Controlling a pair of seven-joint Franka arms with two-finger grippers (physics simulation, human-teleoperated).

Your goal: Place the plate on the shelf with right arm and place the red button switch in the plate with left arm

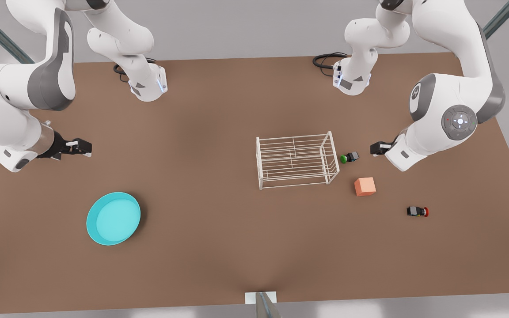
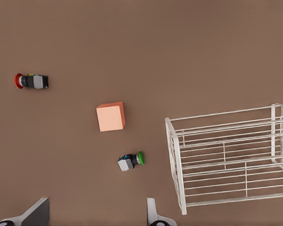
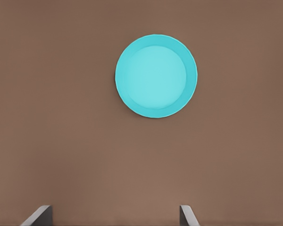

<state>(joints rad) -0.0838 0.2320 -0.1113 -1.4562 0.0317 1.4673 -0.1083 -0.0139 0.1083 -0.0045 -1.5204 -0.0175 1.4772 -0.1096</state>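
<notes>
1. I am at the start: nothing is picked up yet, and each arm hangs on the side where its own thing lies.
2. My right tool (image 1: 85, 148) is at the front view's left, above the desk (image 1: 219, 110) and near the plate (image 1: 113, 218). In its wrist view the two fingertips (image 3: 37, 215) stand wide apart with nothing between them.
3. The plate lies flat on the desk, well apart from the shelf (image 1: 297, 160). It is round, turquoise and shiny, with a low raised rim. I think the rim is the part to pinch, since the middle is flat and smooth.
4. My left tool (image 1: 374, 148) is at the front view's right, near the green switch (image 1: 350, 157). It is wide open too, and empty.
5. The red switch (image 1: 417, 211) lies on its side farther toward the front edge, past the orange cube (image 1: 365, 186). It is a tiny black block with a round red cap.
6. The shelf stands in the middle, between both arms, so each can reach it. It is a white box of thin wires with a grid top.
7. The green switch looks much like the red one, so I must aim for the red cap.
</notes>
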